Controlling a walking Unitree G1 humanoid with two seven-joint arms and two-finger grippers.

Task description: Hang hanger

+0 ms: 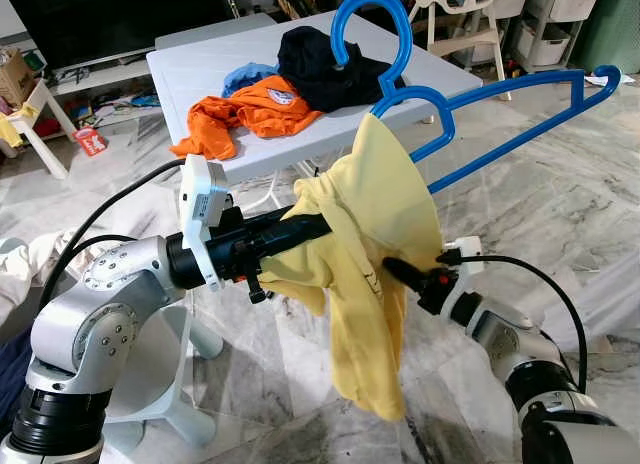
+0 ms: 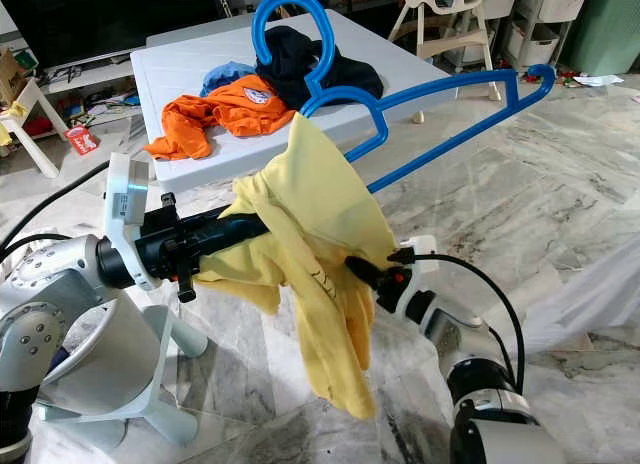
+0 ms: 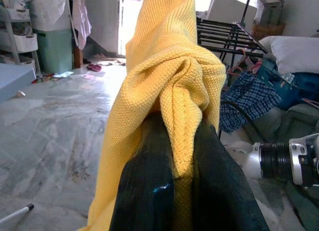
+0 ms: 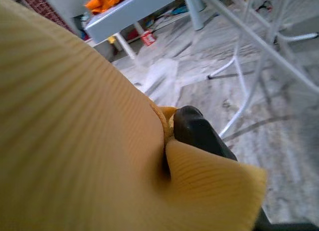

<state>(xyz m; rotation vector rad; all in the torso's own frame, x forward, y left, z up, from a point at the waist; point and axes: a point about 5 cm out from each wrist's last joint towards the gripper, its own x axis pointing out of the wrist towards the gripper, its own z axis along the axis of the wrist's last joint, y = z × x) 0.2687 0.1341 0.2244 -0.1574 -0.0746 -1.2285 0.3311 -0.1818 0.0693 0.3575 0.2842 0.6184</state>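
Half the blue plastic hanger is hidden under a ribbed yellow knit garment draped on it, in front of the white bench. Left tool pinches the knit; right tool grips its fold, one tip showing.

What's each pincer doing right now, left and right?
Left pincer: closed on a fold of the yellow garment.
Right pincer: closed on a fold of the yellow garment from the other side.
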